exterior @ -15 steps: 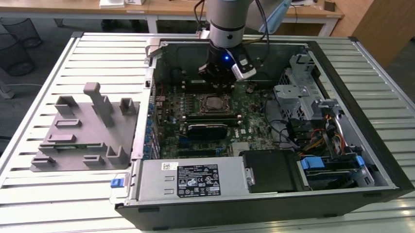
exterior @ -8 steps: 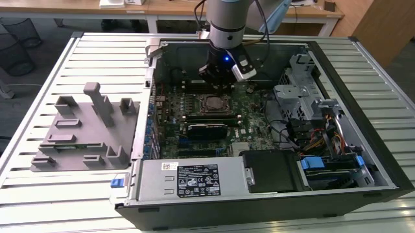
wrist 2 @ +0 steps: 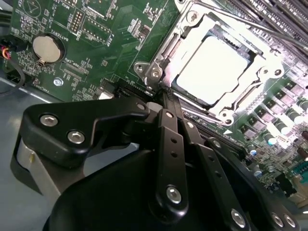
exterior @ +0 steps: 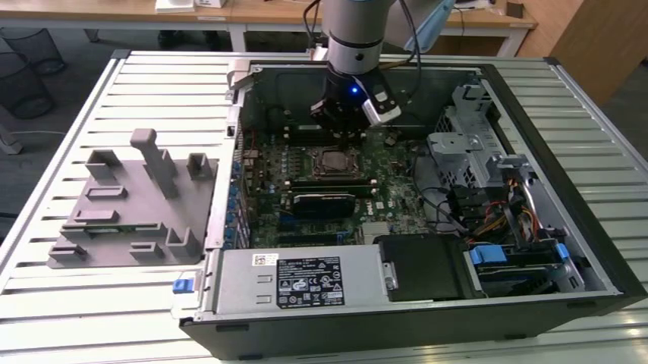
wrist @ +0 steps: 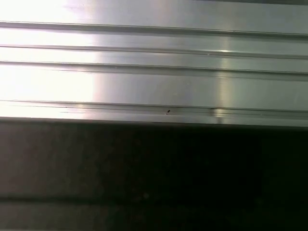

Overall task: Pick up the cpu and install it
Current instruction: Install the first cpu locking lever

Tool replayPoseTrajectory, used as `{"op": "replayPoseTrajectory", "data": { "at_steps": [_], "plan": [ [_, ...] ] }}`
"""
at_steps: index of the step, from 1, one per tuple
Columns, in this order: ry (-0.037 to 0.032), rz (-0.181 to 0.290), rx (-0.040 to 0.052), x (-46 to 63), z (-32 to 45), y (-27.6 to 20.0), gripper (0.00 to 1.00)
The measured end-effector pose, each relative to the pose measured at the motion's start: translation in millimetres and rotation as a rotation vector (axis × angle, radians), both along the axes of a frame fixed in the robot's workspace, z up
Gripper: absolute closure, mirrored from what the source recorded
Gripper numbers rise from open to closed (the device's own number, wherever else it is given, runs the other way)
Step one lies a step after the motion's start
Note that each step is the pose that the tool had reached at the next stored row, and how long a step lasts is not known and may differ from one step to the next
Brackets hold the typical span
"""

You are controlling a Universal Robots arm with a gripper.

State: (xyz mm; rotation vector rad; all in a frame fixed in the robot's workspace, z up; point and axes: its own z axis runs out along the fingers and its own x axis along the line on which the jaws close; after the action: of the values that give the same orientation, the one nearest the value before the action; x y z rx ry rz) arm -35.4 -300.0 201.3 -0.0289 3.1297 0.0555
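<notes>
While the cpu [wrist 2: 211, 72] sits socketed, the end effector [wrist 2: 166, 98] hovers just beside.

this looks like a robotics lab or test workshop set inside an office-like room. an open computer case [exterior: 426, 189] lies on its side on a desk [exterior: 91, 303] built of ribbed aluminium slats, with its green motherboard [exterior: 335, 182] exposed under an industrial robot arm [exterior: 354, 38]. beside the case sits a grey plastic fixture [exterior: 132, 205] with moulded blocks and slots. behind the desk stand light wooden office tables [exterior: 273, 15], and black mesh wastebaskets [exterior: 26, 72] rest on a grey carpeted floor [exterior: 51, 129].
</notes>
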Motion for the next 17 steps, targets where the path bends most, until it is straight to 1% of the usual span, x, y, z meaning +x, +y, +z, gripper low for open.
{"op": "replayPoseTrajectory", "data": {
  "at_steps": [2,3,5,9,11,14,17],
  "plan": [
    [-0.0001,0.0,-0.0002,0.1,-0.3,0.0,0.89],
    [0.0,0.0,-0.0021,0.1,-0.8,0.0,0.89],
    [0.0002,0.0,-0.0075,0.0,-2.3,0.0,0.89],
    [0.0011,0.0,-0.0219,-0.2,-5.1,-0.2,0.89],
    [0.0009,0.0,-0.026,-0.2,-6.0,-0.3,0.89],
    [0.0013,0.0,-0.0271,-0.2,-5.5,-0.4,0.89],
    [-0.0008,0.0,-0.0238,0.1,-3.3,0.1,0.89]
  ]
}}
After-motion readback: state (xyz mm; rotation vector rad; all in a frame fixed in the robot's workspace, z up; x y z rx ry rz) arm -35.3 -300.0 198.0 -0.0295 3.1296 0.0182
